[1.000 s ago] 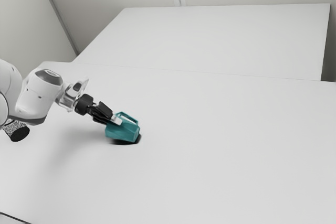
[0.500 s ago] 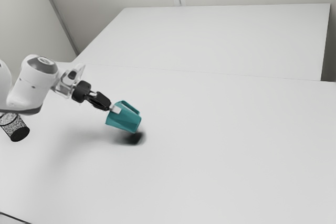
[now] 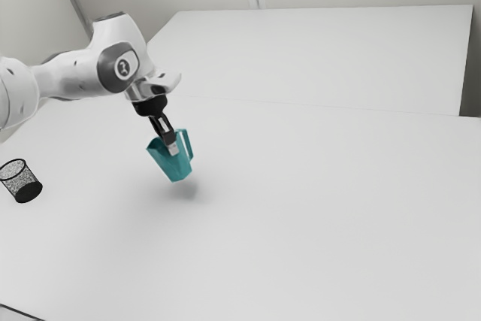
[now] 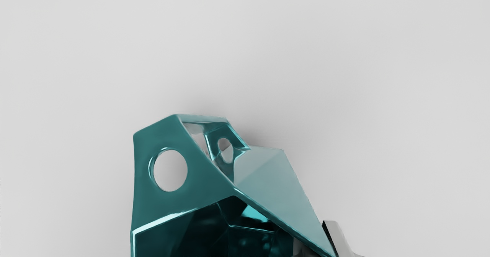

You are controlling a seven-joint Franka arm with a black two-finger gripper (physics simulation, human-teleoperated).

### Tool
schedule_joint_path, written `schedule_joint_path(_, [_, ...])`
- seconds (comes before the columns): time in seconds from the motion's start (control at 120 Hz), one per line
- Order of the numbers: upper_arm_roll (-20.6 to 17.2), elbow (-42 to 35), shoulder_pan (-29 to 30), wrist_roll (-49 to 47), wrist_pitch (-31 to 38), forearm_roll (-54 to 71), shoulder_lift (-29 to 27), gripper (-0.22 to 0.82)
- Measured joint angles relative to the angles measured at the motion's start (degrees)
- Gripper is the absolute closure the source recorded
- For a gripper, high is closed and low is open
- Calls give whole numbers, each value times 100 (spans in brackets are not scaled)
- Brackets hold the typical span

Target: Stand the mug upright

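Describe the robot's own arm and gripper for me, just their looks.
The arm is glossy white with smooth, rounded segments, dark grey trim at the joints, and a round dark grey cap bearing a small pale marking. At its end sits a black gripper with slim, two-finger linkage and light grey, blocky fingertips.

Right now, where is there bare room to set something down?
The tabletop is bare from the mug to the exterior view's right edge; a smaller patch lies between the mug and the black mesh cup. It is crowded around the claw, which grips the tilted, raised mug, and under the arm.
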Motion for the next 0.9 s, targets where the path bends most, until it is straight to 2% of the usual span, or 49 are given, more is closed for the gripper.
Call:
schedule_joint_path(0.242, [-170, -517, -36, -832, 894, 660, 127, 79])
schedule_joint_path(0.567, [-174, -568, -120, -1561, 1348, 833, 476, 79])
schedule_joint_path(0.592, [-174, -569, -119, -1601, 1361, 832, 484, 76])
schedule_joint_path(0.767, [-176, -570, -116, -1809, 1398, 805, 442, 38])
schedule_joint_path(0.9, [-181, -526, -116, -1920, 1319, 795, 221, 20])
